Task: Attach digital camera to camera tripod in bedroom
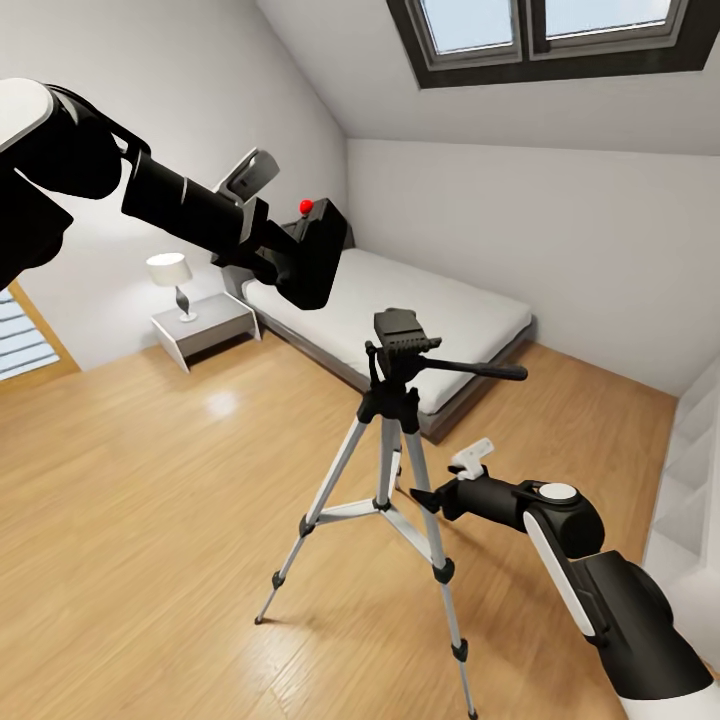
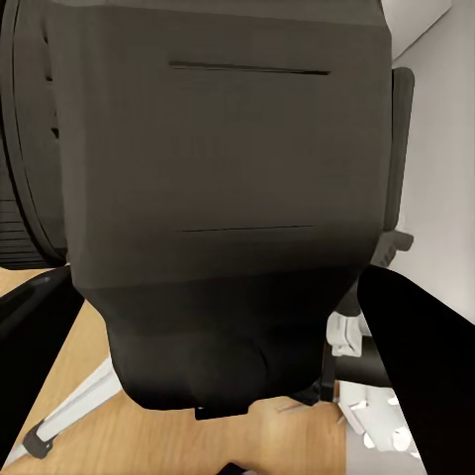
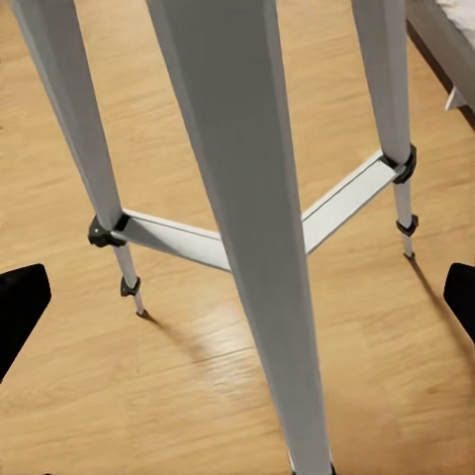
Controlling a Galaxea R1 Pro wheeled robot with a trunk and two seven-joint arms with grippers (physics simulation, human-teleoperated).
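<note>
Clearly the carry-and-align step is in hand: the left end effector (image 1: 285,250) is clamped on the digital camera (image 1: 315,250), held up in the air to the left of and above the head of the camera tripod (image 1: 400,345), well apart from it. That tripod stands on the wood floor (image 1: 150,500) in front of the bed (image 1: 400,310). The right end effector (image 1: 425,497), fingers spread wide and holding nothing, sits low beside a tripod leg (image 3: 257,228), seemingly ready to steady it. Next, I judge, the camera must travel right and down until its base sits level over the mounting plate, without knocking the pan handle (image 1: 480,369).
</note>
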